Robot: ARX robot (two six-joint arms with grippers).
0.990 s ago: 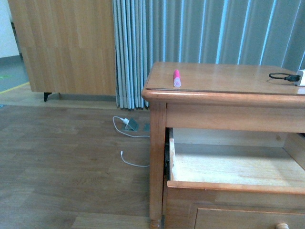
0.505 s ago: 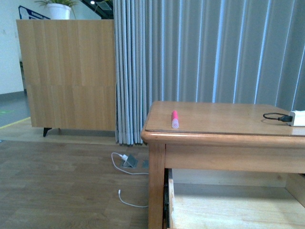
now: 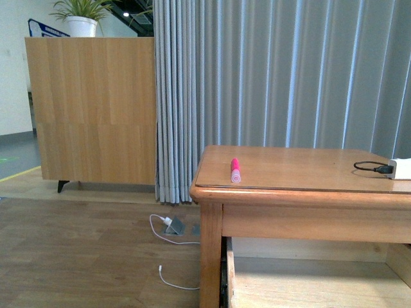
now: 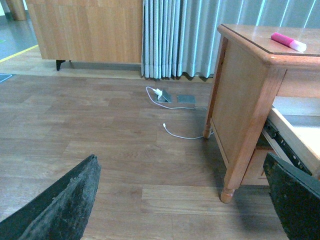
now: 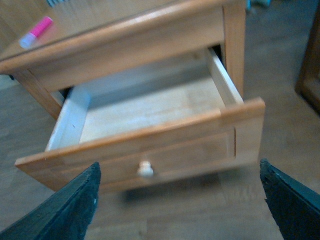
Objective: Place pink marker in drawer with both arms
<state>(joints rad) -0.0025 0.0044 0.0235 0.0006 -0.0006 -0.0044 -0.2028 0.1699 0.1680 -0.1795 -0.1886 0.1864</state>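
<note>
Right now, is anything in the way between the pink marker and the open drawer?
Nothing visible. The marker lies near the front edge of the dresser top, and the drawer below is pulled out, its inside bare where it shows.

we find the pink marker (image 3: pixel 236 171) lying flat on the dresser top (image 3: pixel 308 168) near its left front corner, pale end toward us; the honey-wood drawer (image 5: pixel 190 149) below stands pulled open.

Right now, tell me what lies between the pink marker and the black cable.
Nothing: in the front view, only bare dresser top stretches between pink marker and black cable.
</note>
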